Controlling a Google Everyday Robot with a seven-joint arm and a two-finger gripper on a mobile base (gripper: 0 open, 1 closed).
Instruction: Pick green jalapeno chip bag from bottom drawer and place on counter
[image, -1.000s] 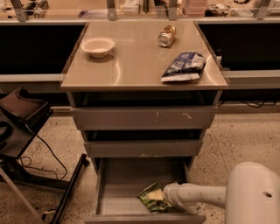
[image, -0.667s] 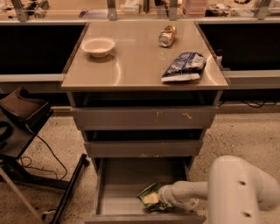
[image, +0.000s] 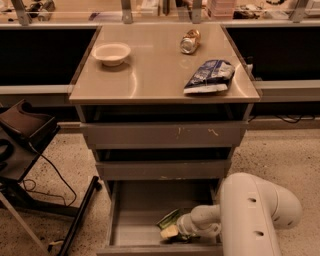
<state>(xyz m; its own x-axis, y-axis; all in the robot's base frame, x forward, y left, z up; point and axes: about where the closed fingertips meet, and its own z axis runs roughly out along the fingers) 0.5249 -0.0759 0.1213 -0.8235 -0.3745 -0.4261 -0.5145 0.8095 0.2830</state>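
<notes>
The green jalapeno chip bag (image: 169, 220) lies in the open bottom drawer (image: 134, 220), near its front right part. My gripper (image: 176, 231) reaches down into the drawer from the right and is right at the bag, touching its right side. My white arm (image: 250, 215) covers the drawer's right corner and part of the bag. The counter (image: 150, 75) is the beige top of the cabinet above.
On the counter stand a white bowl (image: 112, 53) at the back left, a tipped can (image: 190, 41) at the back and a blue-and-white bag (image: 210, 76) at the right. Two shallower drawers (image: 162, 135) are above. A black chair and cable (image: 25, 150) stand left.
My arm's big white link has swung further left and fills more of the lower right. The gripper has shifted slightly left inside the drawer.
</notes>
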